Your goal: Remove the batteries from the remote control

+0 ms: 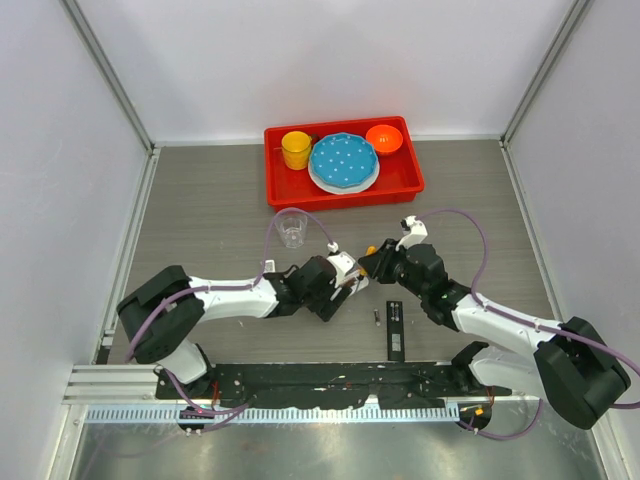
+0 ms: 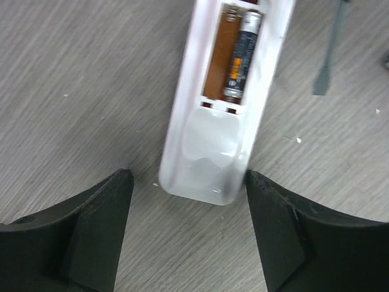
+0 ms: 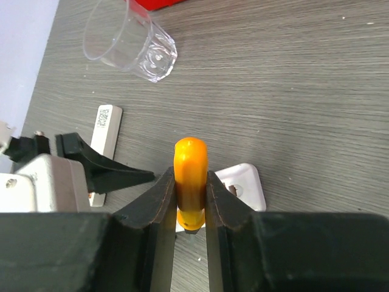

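A white remote (image 2: 206,164) lies face down with its battery bay open. One dark battery (image 2: 242,58) sits in the right slot. The left slot shows brownish orange, and I cannot tell whether a battery is in it. My left gripper (image 2: 188,190) is open, with its fingers on either side of the remote's near end and not touching it. My right gripper (image 3: 190,182) is shut on the orange screwdriver handle (image 3: 190,161), just above the remote's other end (image 3: 246,182). The screwdriver's grey blade (image 2: 325,61) shows beside the remote. In the top view both grippers (image 1: 345,283) (image 1: 368,262) meet mid-table and hide part of the remote.
A black remote (image 1: 396,330) and a small dark cylinder (image 1: 376,316) lie near the front. A clear cup (image 1: 291,228) stands behind the left gripper. A white labelled strip (image 3: 106,131) lies by the left fingers. A red tray (image 1: 410,185) with dishes sits at the back.
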`<state>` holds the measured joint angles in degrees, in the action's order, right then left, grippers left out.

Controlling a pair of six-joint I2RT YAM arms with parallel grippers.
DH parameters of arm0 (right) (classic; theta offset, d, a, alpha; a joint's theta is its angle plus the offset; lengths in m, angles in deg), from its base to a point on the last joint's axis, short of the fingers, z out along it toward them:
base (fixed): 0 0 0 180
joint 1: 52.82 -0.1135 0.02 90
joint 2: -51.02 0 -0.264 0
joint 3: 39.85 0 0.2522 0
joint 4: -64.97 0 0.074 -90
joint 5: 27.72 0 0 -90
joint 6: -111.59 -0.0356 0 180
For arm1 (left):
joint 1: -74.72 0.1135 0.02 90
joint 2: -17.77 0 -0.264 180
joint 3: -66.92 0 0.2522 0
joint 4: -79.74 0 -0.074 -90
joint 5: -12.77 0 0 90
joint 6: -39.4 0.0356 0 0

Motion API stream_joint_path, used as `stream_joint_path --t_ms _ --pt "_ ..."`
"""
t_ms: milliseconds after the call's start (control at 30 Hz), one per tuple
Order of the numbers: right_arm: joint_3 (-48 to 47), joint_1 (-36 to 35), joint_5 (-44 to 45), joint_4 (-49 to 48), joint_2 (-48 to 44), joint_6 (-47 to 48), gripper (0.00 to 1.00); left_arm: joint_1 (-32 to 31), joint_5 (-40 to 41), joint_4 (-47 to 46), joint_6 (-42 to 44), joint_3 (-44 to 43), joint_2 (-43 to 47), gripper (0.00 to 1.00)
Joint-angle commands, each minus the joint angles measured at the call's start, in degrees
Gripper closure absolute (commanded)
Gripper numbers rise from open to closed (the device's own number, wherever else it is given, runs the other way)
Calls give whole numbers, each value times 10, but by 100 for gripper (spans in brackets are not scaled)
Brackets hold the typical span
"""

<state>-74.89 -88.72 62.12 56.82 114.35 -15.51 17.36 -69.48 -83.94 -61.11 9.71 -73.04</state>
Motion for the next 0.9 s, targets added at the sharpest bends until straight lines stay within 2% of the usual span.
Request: stream_joint_path --t_ms 0,100,200,233,267,300,400,500,600,867 --pt "-28 0 26 2 -16 21 99 3 77 -4 -14 7 19 20" --pt "-28 1 27 3 -16 22 99 5 120 -6 -21 17 34 19" --pt "-27 1 29 0 -15 23 99 13 143 -9 -30 23 43 25" --pt "-27 1 29 -1 -15 23 99 16 141 -9 -32 22 44 30" --pt "-27 2 30 -3 -14 25 99 21 137 -11 -33 22 43 35" --pt "-27 1 32 -5 -13 24 99 23 133 -11 -33 20 39 54" --pt "-27 1 32 -16 -4 24 99 25 108 -9 -32 1 13 83" --pt "-30 1 32 -20 7 25 99 25 71 8 -35 -38 -27 97" --pt "-34 1 32 -19 9 28 99 25 47 21 -37 -78 -49 99" --pt "-38 3 35 -15 6 34 99 25 10 28 -30 -110 -76 98"
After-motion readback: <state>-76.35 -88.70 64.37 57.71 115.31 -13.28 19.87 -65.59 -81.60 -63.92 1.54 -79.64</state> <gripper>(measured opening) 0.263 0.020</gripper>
